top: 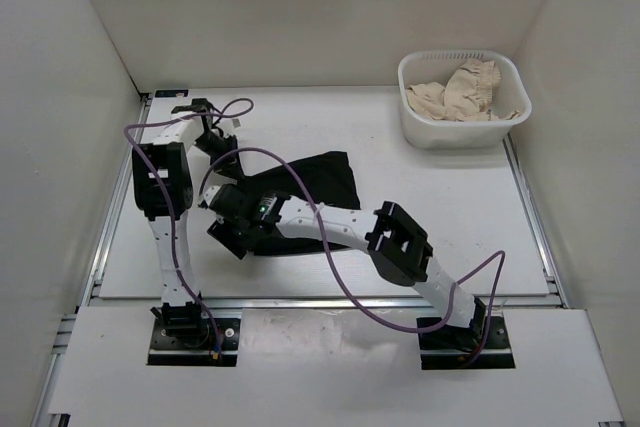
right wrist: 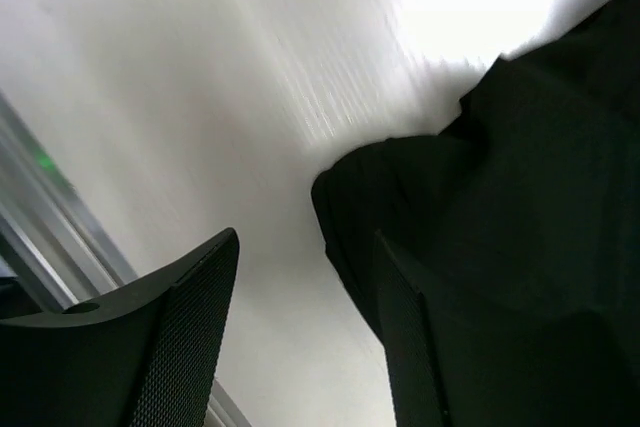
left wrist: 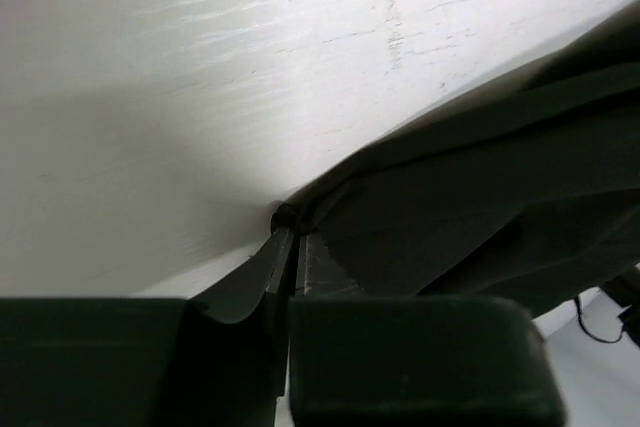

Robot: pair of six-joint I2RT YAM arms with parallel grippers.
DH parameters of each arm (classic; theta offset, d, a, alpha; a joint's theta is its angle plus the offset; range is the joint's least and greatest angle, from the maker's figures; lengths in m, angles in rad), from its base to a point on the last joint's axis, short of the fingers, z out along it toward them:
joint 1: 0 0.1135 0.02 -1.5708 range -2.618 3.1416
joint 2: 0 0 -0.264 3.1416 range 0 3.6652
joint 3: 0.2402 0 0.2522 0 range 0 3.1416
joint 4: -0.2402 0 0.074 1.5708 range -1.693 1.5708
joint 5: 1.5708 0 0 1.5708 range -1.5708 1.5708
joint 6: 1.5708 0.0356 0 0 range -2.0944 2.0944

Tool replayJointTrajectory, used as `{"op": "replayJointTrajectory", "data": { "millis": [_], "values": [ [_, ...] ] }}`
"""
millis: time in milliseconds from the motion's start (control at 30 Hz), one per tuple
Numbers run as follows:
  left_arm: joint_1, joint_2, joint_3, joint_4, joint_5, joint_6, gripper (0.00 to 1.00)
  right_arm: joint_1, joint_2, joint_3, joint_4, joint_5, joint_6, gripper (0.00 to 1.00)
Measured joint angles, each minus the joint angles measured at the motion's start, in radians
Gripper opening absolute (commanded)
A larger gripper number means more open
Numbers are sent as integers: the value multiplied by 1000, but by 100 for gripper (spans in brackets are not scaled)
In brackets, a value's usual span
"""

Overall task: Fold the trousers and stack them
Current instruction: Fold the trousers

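My left fingers [left wrist: 318,272] are clenched tight, tip against tip, and a thin edge of the black trousers [left wrist: 480,197] is nipped between them right at the tips. From that pinch the fabric runs away to the right of these fingers in long, soft folds, rising toward the far right corner of what my left wrist sees. Ahead of the tips and off to their left there is only the pale bench [left wrist: 200,67], with a shadow lying over it. My right fingers [right wrist: 190,317] are released, standing well apart with bare bench showing in the gap between them. They grasp nothing. A rounded fold of the trousers sits just beside the right-hand finger of this pair, on its inner side, and the cloth spreads outward past that finger; whether the finger touches it I cannot tell. To the left of these fingers a metal rail [right wrist: 40,237] crosses the corner at a slant. From above, both my pairs of fingers are at the left end of the trousers, the left pair at the far edge and the right pair at the near one. Well beyond them, far off to the right, a white basket [top: 440,132] holds a crumpled beige cloth [top: 462,92].
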Motion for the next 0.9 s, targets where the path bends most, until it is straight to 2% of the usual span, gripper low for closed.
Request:
{"op": "replayJointTrajectory", "data": {
  "millis": [433,533,633,667,700,900],
  "values": [
    [-7,5,21,-14,40,2,14,22,107,71,-71,121,-13,61],
    [-10,5,21,-15,42,2,14,24,157,128,-84,157,-13,55],
    [-10,5,25,-18,42,2,14,24,186,145,-88,182,-6,28],
    [-11,5,28,-18,41,2,14,24,189,148,-89,187,-6,17],
    [-11,5,31,-18,40,2,14,24,189,151,-90,196,-1,0],
    [-11,14,96,-23,-13,2,14,24,180,145,-113,206,15,0]
  ]
}}
